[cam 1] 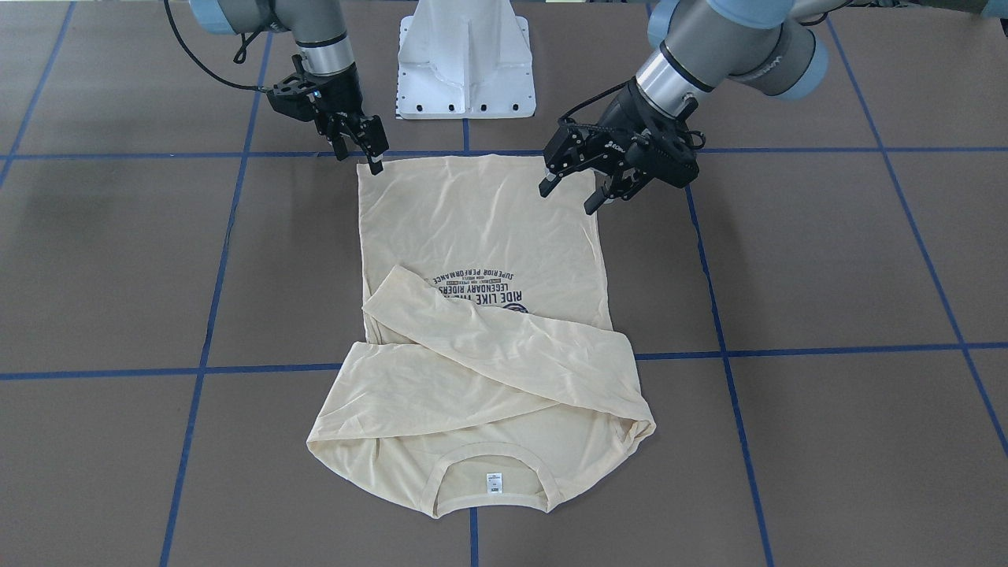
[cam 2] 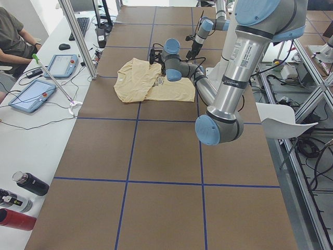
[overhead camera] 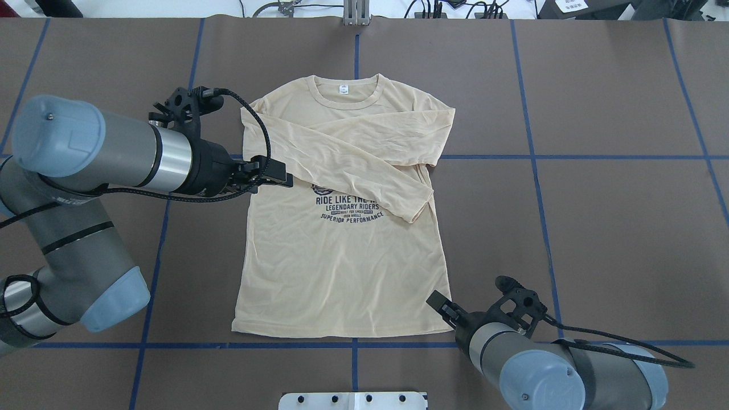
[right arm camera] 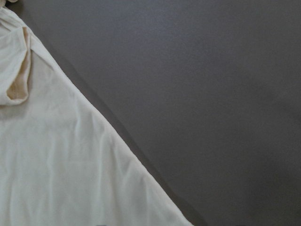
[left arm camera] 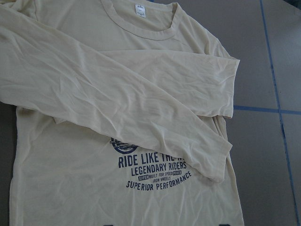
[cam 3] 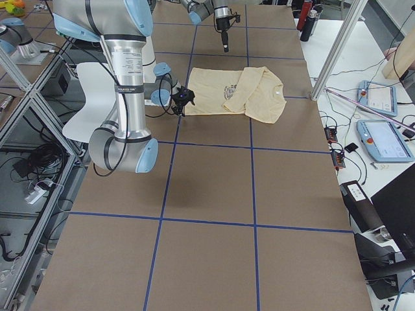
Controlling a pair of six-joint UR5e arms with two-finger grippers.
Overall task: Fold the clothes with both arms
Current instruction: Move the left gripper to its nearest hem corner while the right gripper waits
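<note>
Flat on the brown surface (overhead camera: 598, 228), print side up: shirt (overhead camera: 342, 273), collar toward the far edge, hem toward the white base (cam 1: 466, 63). Both sleeves folded in across the chest. The upper one slants down over the navy print (overhead camera: 348, 209) and hides the end of one line of lettering. Small white label (overhead camera: 344, 89) inside the collar. Hem straight and lying flat.

Open, fingers spread, holding nothing: left gripper (cam 1: 571, 198), hanging over the shirt's side near the print, on the robot's left. High enough for its wrist view to take in the whole chest and print.

Pointed down at the hem corner on the robot's right, fingers apart: right gripper (cam 1: 361, 160), lower fingertip right at the cloth's edge. Touching or not, cannot tell.

Blue tape lines (overhead camera: 569, 156) across the surface, one passing under the shirt at chest height.
</note>
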